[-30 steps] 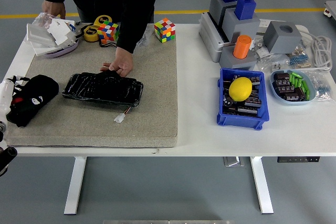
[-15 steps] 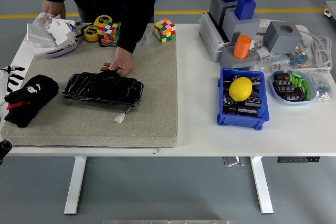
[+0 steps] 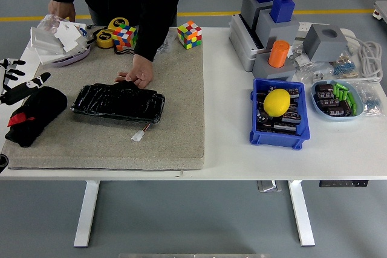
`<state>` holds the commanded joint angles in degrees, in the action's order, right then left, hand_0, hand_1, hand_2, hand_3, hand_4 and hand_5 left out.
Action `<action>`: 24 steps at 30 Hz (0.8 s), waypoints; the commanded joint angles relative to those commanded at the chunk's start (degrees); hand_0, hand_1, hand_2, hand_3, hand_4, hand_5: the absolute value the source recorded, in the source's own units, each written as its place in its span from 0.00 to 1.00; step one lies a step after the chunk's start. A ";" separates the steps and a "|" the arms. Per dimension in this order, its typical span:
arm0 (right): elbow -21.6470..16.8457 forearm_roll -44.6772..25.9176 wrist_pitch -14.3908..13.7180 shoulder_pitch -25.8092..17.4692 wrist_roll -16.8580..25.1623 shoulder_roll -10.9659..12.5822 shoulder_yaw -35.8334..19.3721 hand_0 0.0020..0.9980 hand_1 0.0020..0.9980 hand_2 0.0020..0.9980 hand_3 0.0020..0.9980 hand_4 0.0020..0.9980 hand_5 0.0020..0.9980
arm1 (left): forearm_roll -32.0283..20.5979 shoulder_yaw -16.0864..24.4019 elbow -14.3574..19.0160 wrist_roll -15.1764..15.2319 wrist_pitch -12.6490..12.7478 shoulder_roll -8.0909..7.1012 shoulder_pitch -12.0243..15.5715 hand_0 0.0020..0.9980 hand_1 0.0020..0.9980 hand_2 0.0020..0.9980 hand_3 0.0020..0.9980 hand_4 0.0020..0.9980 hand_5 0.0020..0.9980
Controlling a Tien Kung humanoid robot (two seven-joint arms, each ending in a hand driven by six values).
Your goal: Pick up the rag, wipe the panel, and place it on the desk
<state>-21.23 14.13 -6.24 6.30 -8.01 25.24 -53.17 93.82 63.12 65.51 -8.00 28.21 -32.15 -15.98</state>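
- I see my left hand (image 3: 18, 83) at the far left edge of the view, its black-tipped fingers (image 3: 37, 79) spread apart and holding nothing.
- The black rag (image 3: 33, 115) lies bunched on the left end of the grey mat (image 3: 175, 125), a red tag showing on it.
- Those fingers sit at the rag's far-left corner; I cannot tell whether the tips touch the cloth, but nothing wraps around it.
- My right hand is nowhere in view.
- The black panel (image 3: 118, 101) lies flat on the mat, just right of the rag, a small white connector (image 3: 139, 136) trailing off its near edge.
- A person stands at the far side; one hand (image 3: 138, 74) presses on the panel's far edge, the other hand (image 3: 62, 10) rests near the purple tray (image 3: 63, 60) at the far left.
- Well right, a yellow ball (image 3: 277, 102) sits in the blue bin (image 3: 278, 138).
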 joint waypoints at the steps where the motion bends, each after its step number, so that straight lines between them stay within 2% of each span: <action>1: 0.06 -0.08 -0.02 0.07 0.03 -0.03 0.11 0.72 0.61 0.67 0.61 1.00 0.60 | 0.42 0.67 1.01 -1.02 -0.51 -0.25 0.41 0.39 0.61 0.66 0.77 1.00 0.79; 5: 0.19 -0.03 -0.17 0.35 0.10 -0.07 0.26 0.72 0.61 0.67 0.61 1.00 0.60 | 0.76 3.69 5.29 -2.41 -0.97 -0.82 2.37 0.39 0.61 0.66 0.77 1.00 0.79; 12: 0.75 -0.41 -0.25 0.45 0.01 -0.37 0.80 0.72 0.62 0.67 0.61 1.00 0.60 | 0.11 8.80 12.80 -2.84 -0.66 -1.47 5.44 0.38 0.61 0.65 0.76 1.00 0.80; 18: 0.94 -0.52 -0.32 0.44 -0.01 -0.72 1.35 0.72 0.62 0.67 0.61 1.00 0.60 | -1.21 10.02 15.37 -2.76 -0.69 -1.81 6.35 0.38 0.61 0.64 0.76 1.00 0.80; 24: 0.59 -0.30 -0.53 0.51 0.09 -0.94 1.54 0.72 0.62 0.67 0.61 1.00 0.60 | -1.32 9.58 15.99 -2.68 -0.67 -1.37 6.19 0.39 0.61 0.65 0.76 1.00 0.81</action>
<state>-20.64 13.82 -6.78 6.81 -7.93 24.30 -51.63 92.50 72.69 81.51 -10.68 27.54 -33.53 -9.79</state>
